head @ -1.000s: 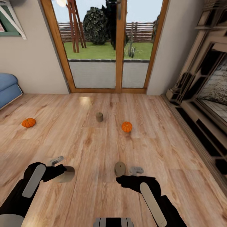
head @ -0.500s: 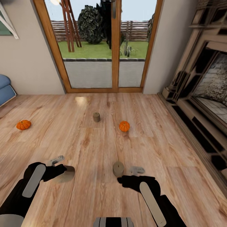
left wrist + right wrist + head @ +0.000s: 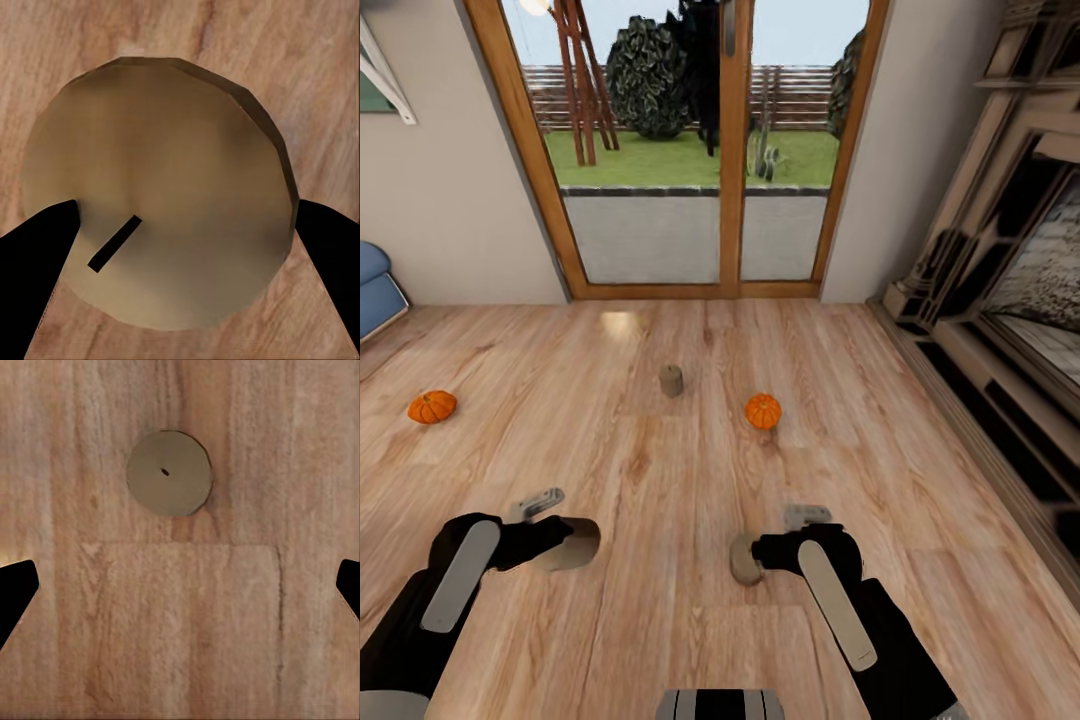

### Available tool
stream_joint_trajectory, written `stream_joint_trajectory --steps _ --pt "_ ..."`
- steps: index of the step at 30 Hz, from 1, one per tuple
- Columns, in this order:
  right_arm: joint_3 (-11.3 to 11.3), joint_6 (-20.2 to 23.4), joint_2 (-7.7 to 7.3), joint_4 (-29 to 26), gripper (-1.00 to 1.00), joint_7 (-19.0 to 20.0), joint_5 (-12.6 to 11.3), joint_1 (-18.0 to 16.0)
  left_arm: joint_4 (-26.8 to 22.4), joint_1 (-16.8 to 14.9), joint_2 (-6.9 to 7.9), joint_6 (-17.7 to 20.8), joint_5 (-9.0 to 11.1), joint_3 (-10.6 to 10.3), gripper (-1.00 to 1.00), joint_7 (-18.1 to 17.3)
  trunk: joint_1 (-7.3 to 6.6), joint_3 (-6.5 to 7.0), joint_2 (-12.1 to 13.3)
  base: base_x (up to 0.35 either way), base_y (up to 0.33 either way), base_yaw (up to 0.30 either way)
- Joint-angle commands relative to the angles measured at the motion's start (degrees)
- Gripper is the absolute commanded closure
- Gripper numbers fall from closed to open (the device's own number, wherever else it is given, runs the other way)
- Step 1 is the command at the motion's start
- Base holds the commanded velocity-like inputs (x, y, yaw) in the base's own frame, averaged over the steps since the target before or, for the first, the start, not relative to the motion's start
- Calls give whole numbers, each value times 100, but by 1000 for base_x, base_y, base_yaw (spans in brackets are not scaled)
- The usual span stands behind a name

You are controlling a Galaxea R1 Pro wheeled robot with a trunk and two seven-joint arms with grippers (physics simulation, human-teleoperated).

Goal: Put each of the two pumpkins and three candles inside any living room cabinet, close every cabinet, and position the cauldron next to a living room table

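My left gripper [image 3: 570,541] is shut on a grey-tan candle [image 3: 578,544], held just above the wooden floor. In the left wrist view that candle's [image 3: 157,195] wick end faces the camera, with a black fingertip [image 3: 34,262] against each side. My right gripper [image 3: 768,555] is open, low over the floor, right beside a second candle [image 3: 743,559]. The right wrist view looks straight down on this candle [image 3: 169,472], which stands clear of the wide-apart fingertips [image 3: 15,592]. A third candle [image 3: 671,380] stands farther out, with one pumpkin [image 3: 763,410] to its right. The other pumpkin [image 3: 432,406] lies far left.
A wood-framed glass patio door [image 3: 700,160] closes the far wall. An ornate carved fireplace [image 3: 1010,300] runs along the right side. A blue sofa corner [image 3: 375,285] shows at the left edge. Wooden floor stretches between the objects.
The whole view has shifted slightly. My right gripper has moved forward until it sits alongside the near candle. The left gripper still holds its candle in the same place.
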Motion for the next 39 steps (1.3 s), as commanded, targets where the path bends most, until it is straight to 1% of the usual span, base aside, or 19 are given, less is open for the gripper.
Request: stream_joint_trajectory --steps 1,4,7,12,18,20,22,23,25,27,29,30,32,33,39 --pt "6 20 4 27 -100 -73 -57 -45 -80 20 -1 15 92 -29 100 54 2 -5 -2 288 160 0" --pt "12 24 7 87 -100 -83 -60 -80 -132 47 5 17 152 -4 100 54 2 -5 -2 250 188 0" --pt "13 25 7 118 -100 -85 -65 -85 -164 51 -2 17 169 -17 100 54 2 -5 -2 158 194 0" --pt "13 32 10 141 -100 -85 -104 -87 -176 52 -18 17 303 -29 100 54 2 -5 -2 55 89 0" --pt "13 41 31 274 -100 -85 -120 -96 -206 52 -35 17 330 -33 100 54 2 -5 -2 37 80 0" --pt "13 42 39 395 -100 -85 -215 -120 -210 52 -49 17 330 -35 100 54 2 -5 -2 126 33 0" --pt "13 43 42 488 -100 -85 -371 -146 -224 52 -52 17 331 -34 100 53 2 -5 -2 43 11 0" --pt "13 43 42 530 -100 -85 -436 -156 -305 57 -49 17 331 -32 100 52 2 -5 -2 17 4 0" --pt "12 38 39 551 -100 -85 -482 -164 -529 109 -35 17 353 -32 100 49 2 -5 -2 9 2 0" --pt "7 35 36 554 -100 -85 -534 -171 -796 205 -17 17 539 -28 100 52 2 -5 -2 3 1 0" --pt "-2 29 34 564 -100 -85 -552 -172 -916 268 1 17 900 -20 100 57 2 -5 -2 1 0 0" --pt "-9 28 34 561 -100 -85 -556 -170 -931 288 4 17 977 -14 100 59 2 -5 -2 0 0 0" --pt "-13 26 34 541 -100 -85 -559 -167 -957 319 8 17 1058 -4 100 61 2 -5 -2 0 0 0" --pt "-17 26 34 511 -100 -82 -559 -167 -966 330 11 17 1085 -4 100 62 5 -27 -3 0 0 0" --pt "-9 -8 42 511 -100 -69 -550 -169 -976 349 14 17 1114 -5 100 63 20 -160 -11 0 0 0"
